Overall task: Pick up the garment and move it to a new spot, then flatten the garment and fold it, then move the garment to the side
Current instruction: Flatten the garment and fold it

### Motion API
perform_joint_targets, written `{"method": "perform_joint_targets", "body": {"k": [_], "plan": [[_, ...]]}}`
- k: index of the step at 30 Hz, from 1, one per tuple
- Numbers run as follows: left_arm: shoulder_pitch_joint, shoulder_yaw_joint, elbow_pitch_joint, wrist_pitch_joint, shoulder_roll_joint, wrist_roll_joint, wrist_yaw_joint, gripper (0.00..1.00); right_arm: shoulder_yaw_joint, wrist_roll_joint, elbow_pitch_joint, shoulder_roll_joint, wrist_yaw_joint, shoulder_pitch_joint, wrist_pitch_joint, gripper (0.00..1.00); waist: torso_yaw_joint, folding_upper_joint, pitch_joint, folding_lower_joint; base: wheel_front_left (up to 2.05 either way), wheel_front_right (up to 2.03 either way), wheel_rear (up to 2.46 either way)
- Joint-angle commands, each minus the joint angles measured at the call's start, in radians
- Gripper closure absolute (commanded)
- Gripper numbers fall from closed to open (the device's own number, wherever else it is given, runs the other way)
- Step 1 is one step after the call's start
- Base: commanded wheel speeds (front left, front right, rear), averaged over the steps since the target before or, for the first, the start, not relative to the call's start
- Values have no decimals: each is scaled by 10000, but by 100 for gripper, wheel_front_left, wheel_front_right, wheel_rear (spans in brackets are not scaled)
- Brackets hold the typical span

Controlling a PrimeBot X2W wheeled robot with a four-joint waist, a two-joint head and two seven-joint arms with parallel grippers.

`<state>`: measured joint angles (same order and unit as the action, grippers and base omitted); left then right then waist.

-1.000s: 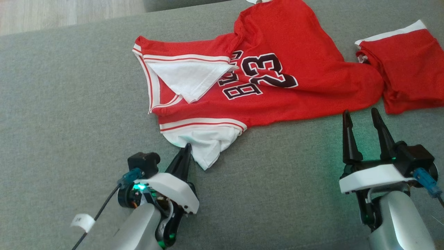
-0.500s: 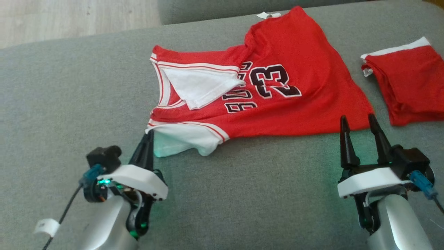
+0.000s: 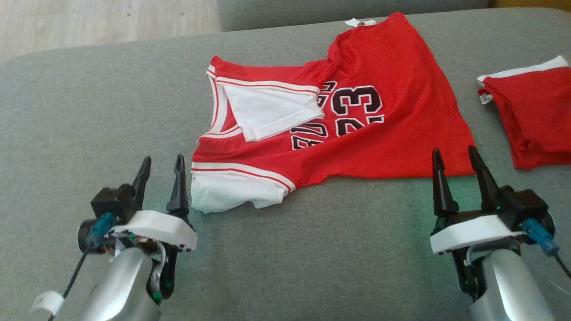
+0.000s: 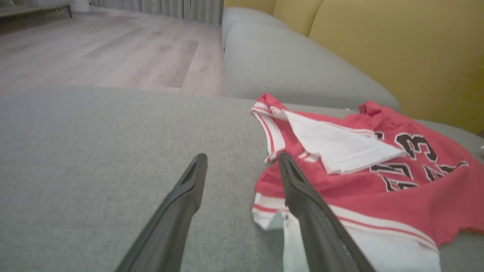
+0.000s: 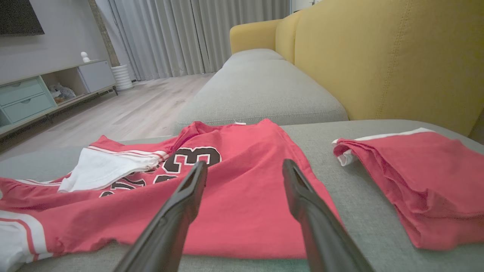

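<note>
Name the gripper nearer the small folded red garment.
Right. The right gripper is just left of the folded garment; the left gripper is across the jersey, by its sleeve.

Head camera downward; wrist cameras low, near; red jersey [image 3: 401, 116] common

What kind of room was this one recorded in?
Probably a home living room: a grey sofa with yellow back cushions, floor-length curtains, and a low cabinet beneath a dark screen on the wall.
</note>
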<state>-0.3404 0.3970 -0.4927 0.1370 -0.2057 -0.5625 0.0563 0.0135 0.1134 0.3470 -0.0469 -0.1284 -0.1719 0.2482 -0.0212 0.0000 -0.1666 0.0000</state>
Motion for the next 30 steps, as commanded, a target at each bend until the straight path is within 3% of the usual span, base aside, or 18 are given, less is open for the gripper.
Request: {"method": "perform_joint_targets", "body": {"k": [1,7,15,21,26,30], "plan": [[-378,-386,541,492,-259,180,111,0,240,33,-468,-33,-23,-131,135,0,108,0,21,0,0,0,0],[-13,-601,1852,1200,-278,718,88,0,-11,63,-1009,-33,-23,1,135,0,486,0,221,0,0,0,0],[1232,-944,2932,1244,220,1199,61,0,-171,9,-1292,-33,-23,264,135,0,757,0,365,0,0,0,0],[1445,-900,2599,1231,402,1452,-297,0,-70,18,-1297,-33,-23,256,135,0,744,0,264,0,0,0,0],[1166,-283,1571,327,247,1437,-931,0,4,33,-1222,-33,-23,193,135,0,572,0,72,0,0,0,0],[931,-137,963,93,240,1356,-1121,0,20,53,-1151,-33,-23,121,135,0,405,0,-102,0,0,0,0]]}}
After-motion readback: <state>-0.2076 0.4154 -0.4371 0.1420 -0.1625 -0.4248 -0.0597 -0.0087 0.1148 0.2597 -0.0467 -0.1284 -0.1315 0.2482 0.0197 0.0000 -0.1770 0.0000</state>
